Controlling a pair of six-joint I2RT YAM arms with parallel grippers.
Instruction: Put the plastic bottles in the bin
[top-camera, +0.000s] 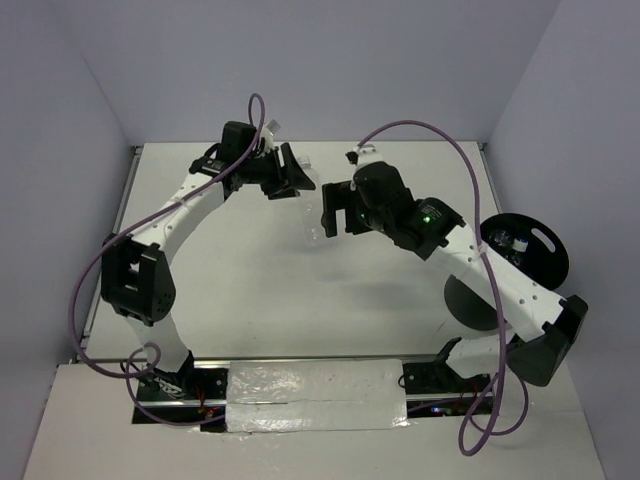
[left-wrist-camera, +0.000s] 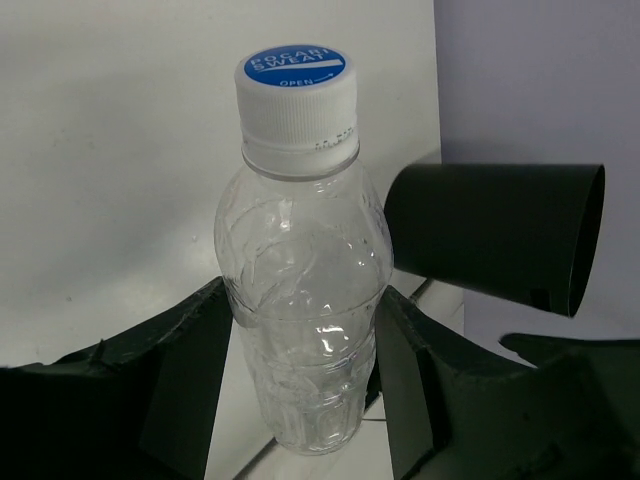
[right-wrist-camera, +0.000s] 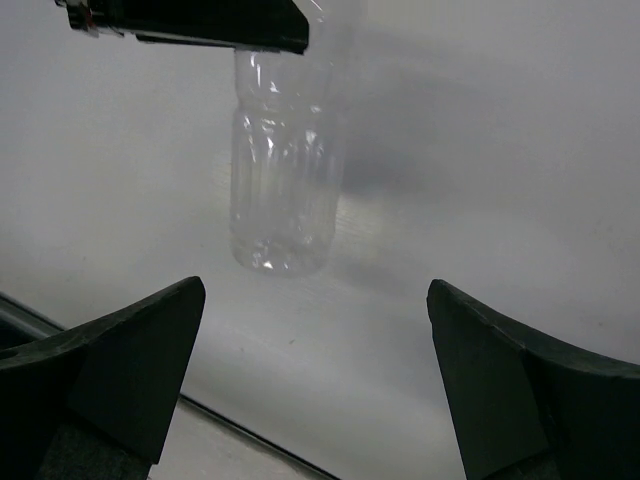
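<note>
The left claw (top-camera: 288, 178) is clamped on the upper body of a clear bottle (left-wrist-camera: 305, 280). The bottle's white cap has a blue top. Bottle and claw are well left of the bin (top-camera: 548, 262), which stands at the right edge of the table (top-camera: 260, 285). The right claw (right-wrist-camera: 315, 300) is between bottle and bin. Its fingers are wide apart and hold nothing, and it faces the bottle's base.

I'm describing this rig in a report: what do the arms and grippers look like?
The left arm and right arm have white links and black joints, each trailing a purple cable. The left gripper and right gripper are black with wedge-shaped fingers. A green light glows near the right wrist.
</note>
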